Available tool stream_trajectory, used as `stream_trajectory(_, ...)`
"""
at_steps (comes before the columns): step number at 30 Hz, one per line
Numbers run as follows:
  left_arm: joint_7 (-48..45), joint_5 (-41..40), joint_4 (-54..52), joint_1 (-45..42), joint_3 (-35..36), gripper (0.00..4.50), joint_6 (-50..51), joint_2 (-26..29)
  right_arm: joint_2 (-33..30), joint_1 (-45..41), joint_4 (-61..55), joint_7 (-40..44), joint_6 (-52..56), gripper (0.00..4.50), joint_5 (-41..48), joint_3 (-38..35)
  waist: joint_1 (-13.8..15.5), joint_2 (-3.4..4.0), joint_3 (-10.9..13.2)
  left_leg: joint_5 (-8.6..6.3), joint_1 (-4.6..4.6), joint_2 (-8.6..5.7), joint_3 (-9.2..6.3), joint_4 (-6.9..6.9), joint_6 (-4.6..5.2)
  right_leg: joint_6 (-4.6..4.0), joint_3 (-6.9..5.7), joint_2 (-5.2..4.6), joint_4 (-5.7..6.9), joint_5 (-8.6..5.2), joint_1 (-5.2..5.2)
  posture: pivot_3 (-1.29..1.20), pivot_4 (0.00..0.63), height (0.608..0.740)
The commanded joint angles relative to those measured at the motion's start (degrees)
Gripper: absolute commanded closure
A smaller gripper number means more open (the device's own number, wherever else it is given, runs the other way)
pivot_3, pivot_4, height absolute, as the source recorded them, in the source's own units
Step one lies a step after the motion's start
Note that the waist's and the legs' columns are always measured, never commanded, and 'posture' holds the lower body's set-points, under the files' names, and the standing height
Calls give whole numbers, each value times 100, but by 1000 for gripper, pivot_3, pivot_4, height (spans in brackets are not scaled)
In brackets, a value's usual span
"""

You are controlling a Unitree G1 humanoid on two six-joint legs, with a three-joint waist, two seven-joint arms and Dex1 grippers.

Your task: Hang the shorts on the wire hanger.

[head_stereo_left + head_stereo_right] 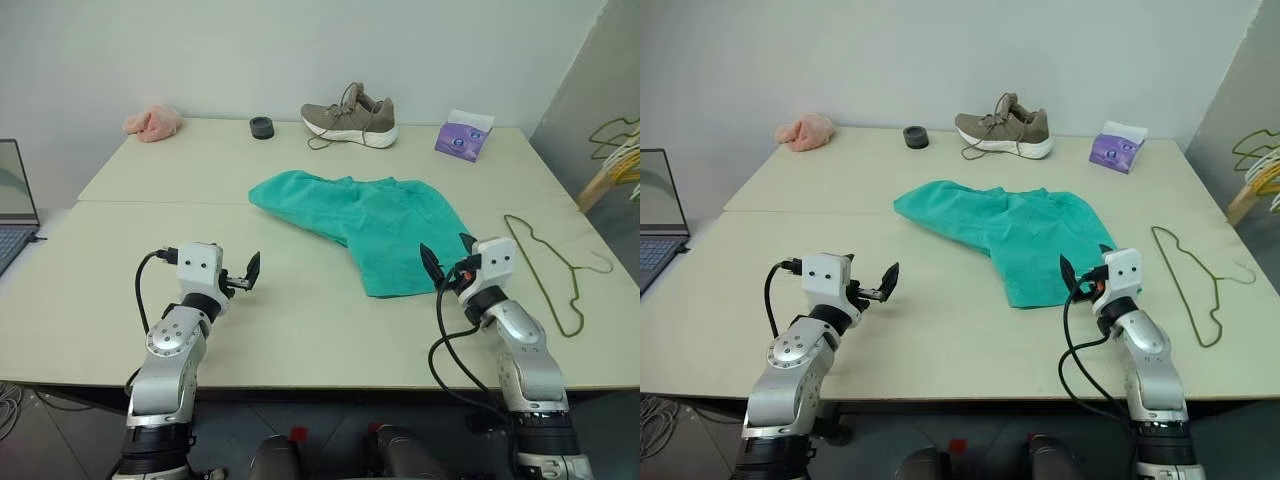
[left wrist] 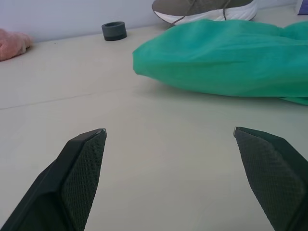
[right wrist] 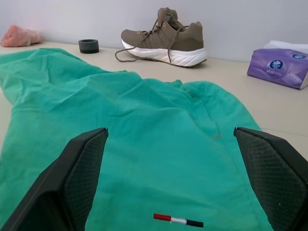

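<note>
1. Pale walls back a wide beige table (image 1: 300, 330) made of two tops pushed together, with a seam running across it.
2. The shorts (image 1: 385, 225) lie flat and rumpled near the middle of the table, one end reaching toward the left, the other toward the near right.
3. The wire hanger (image 1: 548, 268) lies flat on the table to the right of the shorts, apart from them, its hook pointing right.
4. The left gripper (image 1: 250, 272) hovers over bare table, left of the shorts and not touching them; its fingers (image 2: 82, 168) are spread wide, holding nothing.
5. The right gripper (image 1: 445, 258) sits at the near edge of the shorts, fingers (image 3: 82, 168) spread wide over the cloth, gripping nothing.
6. Along the far edge stand a pink cloth (image 1: 153, 123), a small dark ring (image 1: 262, 127), a grey-brown shoe (image 1: 350, 115) and a purple tissue pack (image 1: 463, 136).
7. A laptop (image 1: 12, 205) sits off the left side; more hangers (image 1: 615, 150) bunch at the far right.
</note>
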Motion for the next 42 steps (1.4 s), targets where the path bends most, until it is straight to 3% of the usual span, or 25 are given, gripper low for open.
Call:
stream_trajectory(1, -51, 29, -253, 15, 43, 0, -227, 74, -59, -102, -88, 77, -74, 28, 65, -4, -1, 0, 0, 0, 0, 0, 1, 0, 0, 0, 1, 0, 0, 0, 0, 5, 76, 740)
stream_trajectory(21, -201, -169, -227, -4, 157, 0, -539, 47, -210, 28, -277, 334, -85, 28, 54, 109, -3, 0, 0, 0, 0, 0, 1, 0, 0, 0, 1, 0, -1, 0, 0, -16, 87, 740)
stream_trajectory(27, -1022, -1066, -580, 244, 78, 0, -386, 39, -182, 17, -327, 394, -30, 28, 116, 134, -12, 1, 1, -1, -1, 1, 3, 0, -1, 0, 2, 0, -2, 0, -2, -30, 88, 740)
stream_trajectory(32, -1465, -1177, -771, 198, -180, 0, -170, 271, -243, -39, -307, 375, 191, 28, 161, 46, -14, 1, 1, 0, -1, 0, 1, 0, -1, 0, 0, 0, -1, 0, -2, -43, 84, 740)
stream_trajectory(42, -2426, -1841, -1046, -348, -361, 0, 639, 986, -1278, -1255, 1014, 451, 1743, 28, 173, -429, -40, 2, 1, 0, -3, -2, 5, -1, -1, -1, 3, 3, -2, 0, -6, -77, 77, 740)
